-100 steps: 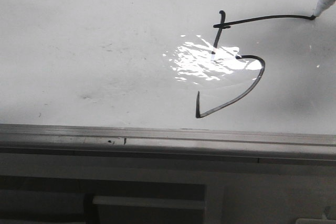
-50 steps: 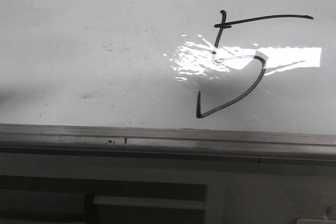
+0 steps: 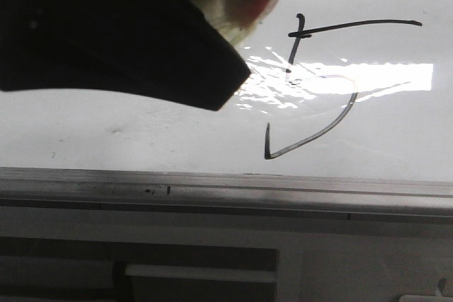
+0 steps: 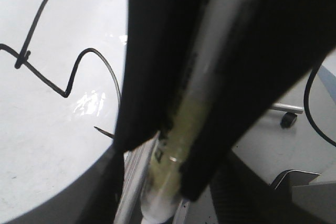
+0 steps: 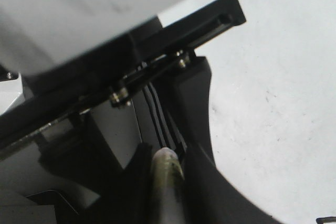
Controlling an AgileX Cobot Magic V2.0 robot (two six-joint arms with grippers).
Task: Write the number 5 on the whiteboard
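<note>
The 5 (image 3: 322, 86) sits complete near the whiteboard's (image 3: 106, 139) front edge. Left fingers (image 4: 173, 145) pinch a marker (image 4: 176, 145); right fingers (image 5: 165, 177) pinch the same marker (image 5: 167, 169).

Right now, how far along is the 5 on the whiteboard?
Done: the thin black hand-drawn number 5 looks complete on the glossy white whiteboard, with top bar, belly and hooked tail. In hand: the left fingers clamp a pale cylinder, the right fingers the same one. Left: probably only pulling the arms clear; no tip shows touching the board.
</note>
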